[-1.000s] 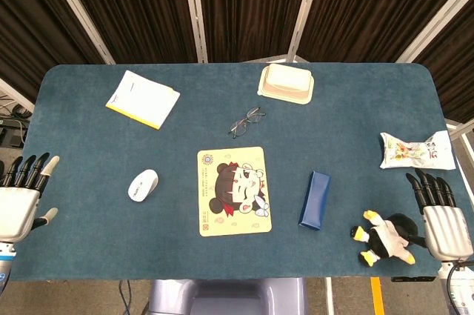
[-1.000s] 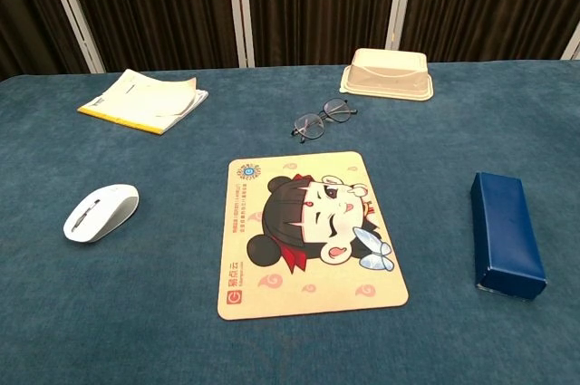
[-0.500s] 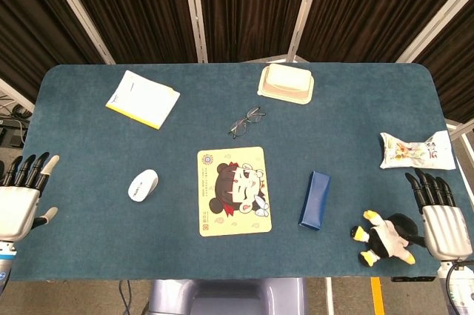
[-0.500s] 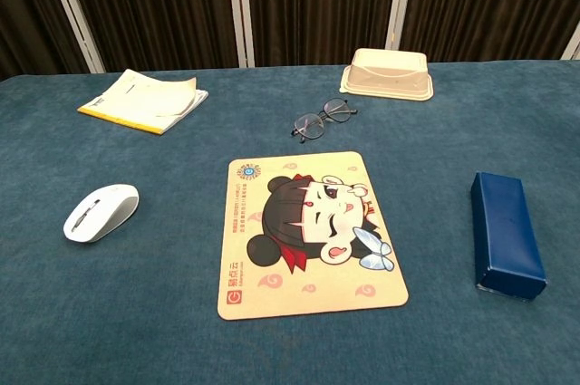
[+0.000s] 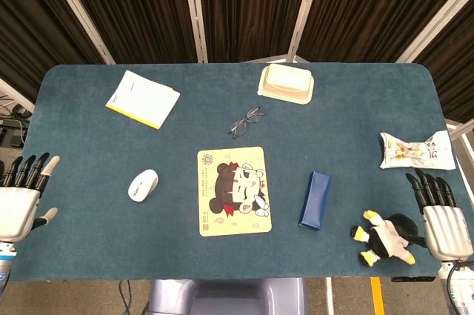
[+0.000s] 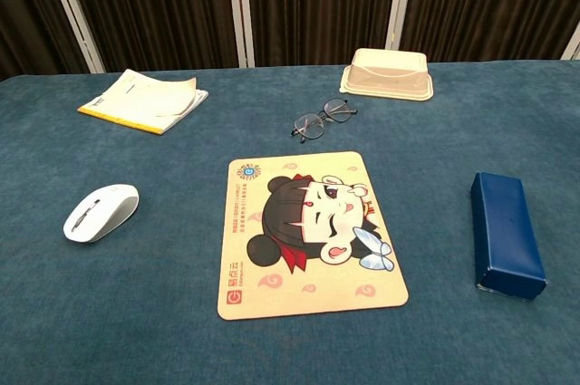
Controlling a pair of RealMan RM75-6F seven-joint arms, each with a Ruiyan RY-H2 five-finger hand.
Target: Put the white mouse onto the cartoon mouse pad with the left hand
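Observation:
The white mouse (image 5: 143, 184) (image 6: 101, 212) lies on the blue table cloth, left of the cartoon mouse pad (image 5: 233, 190) (image 6: 306, 230), with a gap between them. The pad is yellow and shows a dark-haired cartoon girl. My left hand (image 5: 20, 198) hovers at the table's left edge, well left of the mouse, fingers spread and holding nothing. At the right edge my right hand (image 5: 442, 214) is flat with its fingers straight, also empty. Neither hand shows in the chest view.
A yellow-edged booklet (image 5: 142, 98) lies at the back left, glasses (image 5: 246, 122) behind the pad, a cream box (image 5: 286, 83) at the back. A blue case (image 5: 315, 199) sits right of the pad, with a penguin plush (image 5: 386, 238) and a snack packet (image 5: 416, 150) near my right hand.

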